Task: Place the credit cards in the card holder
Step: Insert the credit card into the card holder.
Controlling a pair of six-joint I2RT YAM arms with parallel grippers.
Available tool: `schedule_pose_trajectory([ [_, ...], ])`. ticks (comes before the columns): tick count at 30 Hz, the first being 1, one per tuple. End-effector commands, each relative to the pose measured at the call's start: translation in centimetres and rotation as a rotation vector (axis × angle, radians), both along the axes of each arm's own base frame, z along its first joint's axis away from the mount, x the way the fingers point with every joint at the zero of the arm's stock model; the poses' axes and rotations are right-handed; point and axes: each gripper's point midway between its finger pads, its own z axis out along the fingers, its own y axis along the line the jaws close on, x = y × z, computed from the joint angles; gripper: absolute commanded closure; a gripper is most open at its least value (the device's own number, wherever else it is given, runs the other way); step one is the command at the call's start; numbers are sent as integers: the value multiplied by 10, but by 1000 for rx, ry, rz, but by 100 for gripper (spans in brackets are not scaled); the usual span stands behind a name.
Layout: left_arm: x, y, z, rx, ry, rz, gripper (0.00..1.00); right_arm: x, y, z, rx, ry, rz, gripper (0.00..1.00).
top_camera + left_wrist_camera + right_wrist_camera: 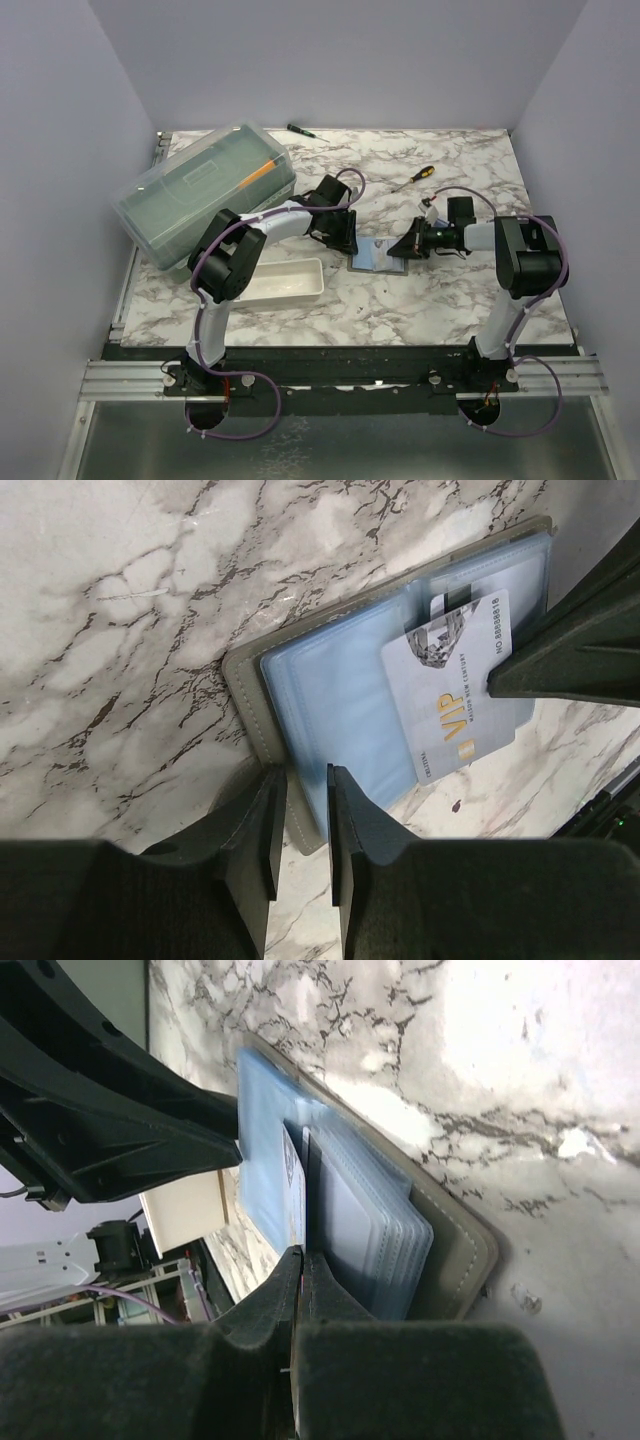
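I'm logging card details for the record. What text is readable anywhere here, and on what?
"VIP": gold letters on the credit card at the open card holder.
"NO.88888818": along that card's edge.
Small print beside "VIP": too small to read.
No other text is readable.

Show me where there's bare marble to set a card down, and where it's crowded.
Free: the near strip between white tray and right arm; the far-right corner beyond the orange-handled screwdriver. Crowded: the centre, where left claw and right claw meet over the card holder and credit card; the left side, under the translucent box.
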Motion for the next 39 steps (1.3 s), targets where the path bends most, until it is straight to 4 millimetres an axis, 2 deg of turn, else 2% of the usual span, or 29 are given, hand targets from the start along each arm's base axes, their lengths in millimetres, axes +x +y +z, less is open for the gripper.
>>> schedule_pose_trajectory([
  [1, 4, 5, -12, 46, -5, 2, 71, 15, 0, -12, -43, -47, -10, 100],
  [8, 3, 3, -11, 38, -2, -3, 72, 19, 11, -13, -44, -61, -27, 100],
  [16, 1, 0, -5, 21, 2, -5, 73, 13, 21, -12, -69, -65, -110, 100],
  [18, 1, 0, -3, 15, 2, -6, 73, 11, 24, -11, -95, -65, -139, 91],
  [21, 3, 0, 3, 12, -15, -6, 73, 12, 17, -6, -161, -59, -192, 76],
  [25, 2, 2, 5, 15, -24, -2, 72, 8, 3, -3, -276, -35, -198, 67],
  [30, -2, 0, 1, 5, 6, -7, 73, 0, 8, -2, -297, -24, -174, 64],
  [39, -4, -1, 1, 4, 8, -7, 74, 1, 46, -16, -323, -5, -145, 62],
])
